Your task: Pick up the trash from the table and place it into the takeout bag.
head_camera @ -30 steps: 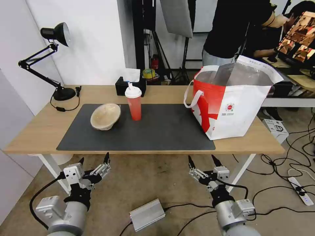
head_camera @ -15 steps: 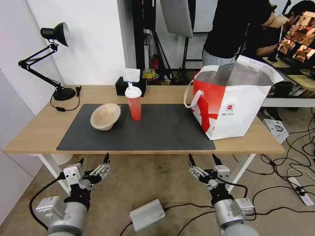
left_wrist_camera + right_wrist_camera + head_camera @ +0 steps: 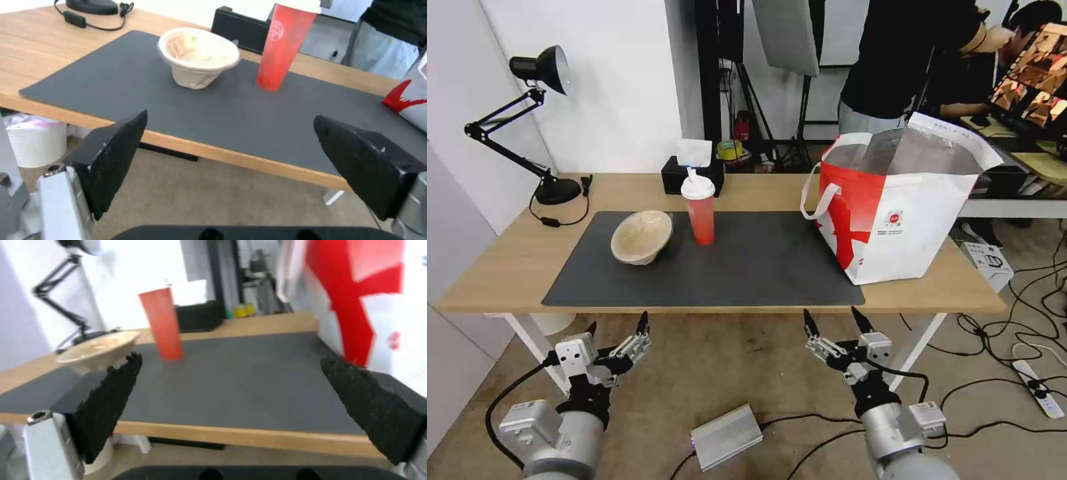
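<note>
On the dark grey mat point(image 3: 720, 267) that covers the middle of the light-wood tabletop point(image 3: 507, 267), the trash stands toward the mat's far left part. Going from the left, a black desk lamp point(image 3: 540, 73) stands beyond the mat's far left corner, on the bare wood. Next comes the beige paper bowl point(image 3: 641, 237), which stands upright on the mat, its opening facing up; in the left wrist view some pale remains show inside the bowl point(image 3: 198, 58). Just to the right of the bowl, near it but not touching, the red drink cup point(image 3: 700, 212) stands upright on the mat, with its white lid on top. Behind the cup, off the mat's far edge, is a black tissue box point(image 3: 692, 175) with a white tissue coming out. The middle and near part of the mat is bare. At the mat's right end stands the takeout bag point(image 3: 894, 213), white and red with a silver lining, its mouth open upward and a white loop handle hanging on its left side; its base rests partly on the mat and partly on the wood.

Off the mat's near edge, in front of the tabletop and with the fingers higher than it, the left arm waits while the right arm moves. The left end effector point(image 3: 617, 330) is released, its two black fingers spread wide and holding nothing. The right end effector point(image 3: 832, 320) is also released and carries nothing; it points forward over the tabletop's front edge.
</note>
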Motion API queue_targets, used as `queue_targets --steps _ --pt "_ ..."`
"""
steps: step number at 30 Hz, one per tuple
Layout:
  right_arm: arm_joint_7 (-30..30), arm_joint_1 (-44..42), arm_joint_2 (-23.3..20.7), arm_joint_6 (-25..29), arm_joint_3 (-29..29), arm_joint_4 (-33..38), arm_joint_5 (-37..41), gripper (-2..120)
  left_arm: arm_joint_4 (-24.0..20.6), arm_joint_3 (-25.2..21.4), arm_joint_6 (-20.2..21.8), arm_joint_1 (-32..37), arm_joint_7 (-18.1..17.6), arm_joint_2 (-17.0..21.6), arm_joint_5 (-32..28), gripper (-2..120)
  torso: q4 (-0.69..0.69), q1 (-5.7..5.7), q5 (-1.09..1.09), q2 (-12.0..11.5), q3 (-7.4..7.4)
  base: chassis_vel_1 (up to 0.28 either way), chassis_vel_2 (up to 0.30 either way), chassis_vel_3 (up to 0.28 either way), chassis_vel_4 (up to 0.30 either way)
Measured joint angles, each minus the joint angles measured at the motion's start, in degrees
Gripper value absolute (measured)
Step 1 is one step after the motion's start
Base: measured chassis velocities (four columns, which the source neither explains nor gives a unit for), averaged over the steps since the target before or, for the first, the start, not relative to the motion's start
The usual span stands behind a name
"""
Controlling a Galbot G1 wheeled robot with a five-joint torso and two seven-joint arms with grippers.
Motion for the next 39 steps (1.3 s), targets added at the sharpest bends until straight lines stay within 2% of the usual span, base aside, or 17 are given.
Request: queue_targets --steps 2,5,7,9,15,23,29,35,39 --pt "-0.76 0.08 -0.49 0.02 0.06 0.31 0.23 100 0.0 0.0 -0.01 0.0 0.01 0.0 0.04 100 0.0 0.0 0.0 0.0 0.0 0.0 0.0 0.0 0.0" --pt "-5.78 0.7 -2.18 0.56 1.13 0.97 2.19 100 0.0 0.21 -0.03 0.09 0.02 -0.03 0.11 100 0.0 0.0 0.0 0.0 0.0 0.0 0.0 0.0 0.0" --pt "-6.37 0.86 -2.42 0.64 1.3 1.01 2.39 100 0.0 0.22 -0.03 0.11 0.02 -0.03 0.11 100 -0.01 0.0 0.0 0.0 0.0 0.0 0.0 0.0 0.0" --pt "-9.75 2.45 -4.33 0.86 2.12 1.19 4.34 100 0.0 0.25 -0.03 0.31 0.02 -0.12 0.13 100 0.0 0.0 0.0 0.0 0.0 0.0 0.0 0.0 0.0" --pt "-14.22 6.63 -6.83 0.18 1.97 1.49 6.57 100 0.0 0.23 -0.1 0.48 0.02 -0.37 0.43 100 0.0 0.0 0.0 0.0 0.0 0.0 0.0 0.0 0.0" --pt "-15.67 11.04 -8.83 -0.35 -0.25 1.55 7.16 100 0.0 0.09 -0.23 0.51 0.02 -0.69 0.58 100 0.0 0.0 0.0 0.0 0.0 0.0 0.0 0.0 0.0" --pt "-15.45 19.66 -9.21 -2.07 -4.6 0.02 10.19 100 0.0 -0.06 -0.26 0.55 0.02 -0.47 0.62 100 -0.01 0.0 0.0 0.0 0.0 0.0 0.0 0.0 0.0" --pt "-13.57 30.91 -7.76 -3.41 -12.92 -4.23 12.56 100 0.0 0.12 -0.48 0.65 0.02 -0.58 1.09 100 0.01 0.0 0.0 0.0 0.0 0.0 0.0 0.0 0.0" --pt "-12.93 35.16 -6.89 -3.48 -16.03 -6.34 13.32 100 0.0 0.06 -0.44 0.74 0.03 -0.62 1.15 100 0.0 0.01 0.0 -0.01 0.01 0.0 0.0 0.0 0.0"
